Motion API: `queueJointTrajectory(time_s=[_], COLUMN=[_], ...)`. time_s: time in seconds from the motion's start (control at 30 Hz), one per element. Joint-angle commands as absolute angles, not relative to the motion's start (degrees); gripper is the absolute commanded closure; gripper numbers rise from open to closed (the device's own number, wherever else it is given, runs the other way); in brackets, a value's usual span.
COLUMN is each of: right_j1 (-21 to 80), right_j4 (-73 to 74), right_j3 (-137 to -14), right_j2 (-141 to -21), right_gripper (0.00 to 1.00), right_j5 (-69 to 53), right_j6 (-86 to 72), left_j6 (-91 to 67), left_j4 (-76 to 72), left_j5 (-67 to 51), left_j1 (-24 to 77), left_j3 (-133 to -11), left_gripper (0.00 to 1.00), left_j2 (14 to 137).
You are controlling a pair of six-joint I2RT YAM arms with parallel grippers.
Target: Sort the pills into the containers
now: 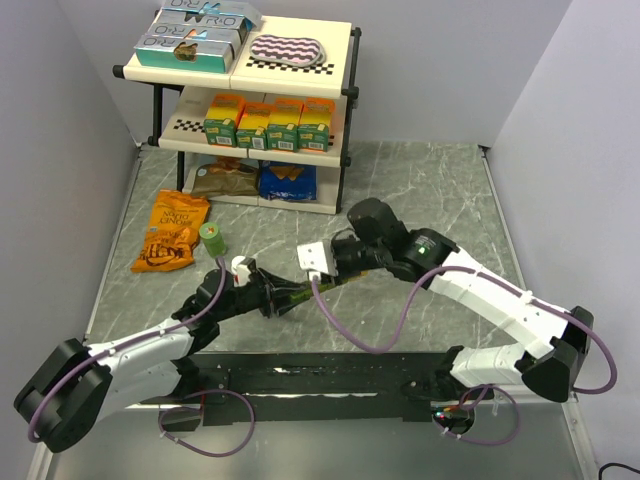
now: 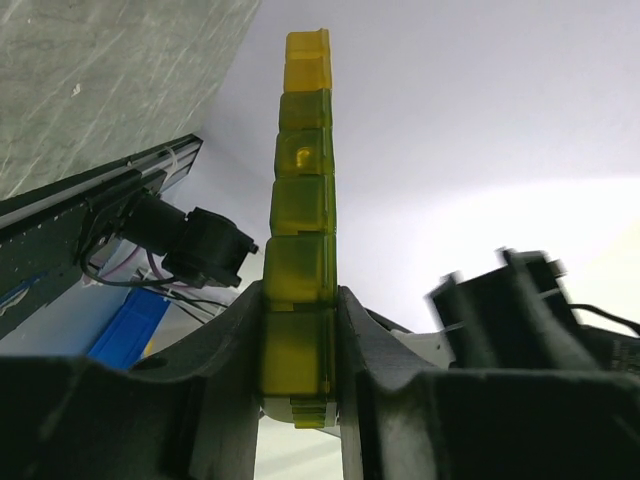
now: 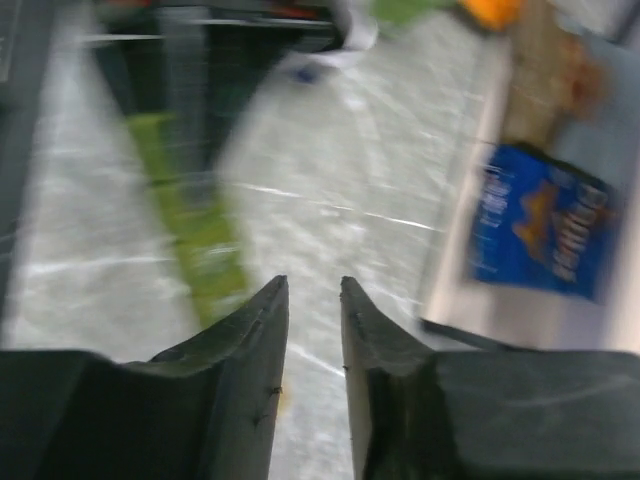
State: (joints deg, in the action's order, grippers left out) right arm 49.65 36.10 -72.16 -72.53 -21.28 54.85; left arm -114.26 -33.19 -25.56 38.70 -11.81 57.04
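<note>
The containers (image 2: pixel 303 190) are a narrow strip of translucent boxes, olive green near my jaws and yellow at the far end. My left gripper (image 2: pixel 300 292) is shut on the strip's olive end and holds it up off the table. A small yellowish shape shows inside one middle box. In the top view the left gripper (image 1: pixel 275 297) holds the containers (image 1: pixel 315 288) at mid-table. My right gripper (image 3: pixel 312 285) is open by a narrow gap with nothing between its fingers. The containers (image 3: pixel 190 225) lie blurred just left of it. In the top view the right gripper (image 1: pixel 300 272) hovers beside the strip. No loose pills show.
A small green bottle (image 1: pixel 212 237) and an orange snack bag (image 1: pixel 172 232) sit on the table's left. A three-level shelf (image 1: pixel 345 75) with boxes and cartons stands at the back, a blue chip bag (image 1: pixel 288 180) on its bottom level. Grey walls close both sides.
</note>
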Motion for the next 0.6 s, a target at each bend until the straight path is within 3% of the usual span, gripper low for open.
queueJointTrajectory(time_s=[0.0,0.37,0.57], right_j1=[50.45,53.61,54.05], right_j4=[41.40,32.35,29.89], right_j3=[-67.51,-61.26,-61.35], right_j2=[-70.84,-71.89,-71.98], right_gripper=[0.61,0.57,0.65], right_j5=[-27.69,-19.96,-17.85], right_j6=[57.92,57.83,56.69], left_j6=[-121.11,-121.55,-121.29], left_j4=[-35.60,-34.98,-34.62], left_j5=[-24.61,-23.73,-23.82], left_j1=[38.41,38.32,38.32], left_j3=[-13.01,-14.24,-14.33], left_gripper=[0.99,0.99,0.99], left_j2=[55.81,54.41,54.23])
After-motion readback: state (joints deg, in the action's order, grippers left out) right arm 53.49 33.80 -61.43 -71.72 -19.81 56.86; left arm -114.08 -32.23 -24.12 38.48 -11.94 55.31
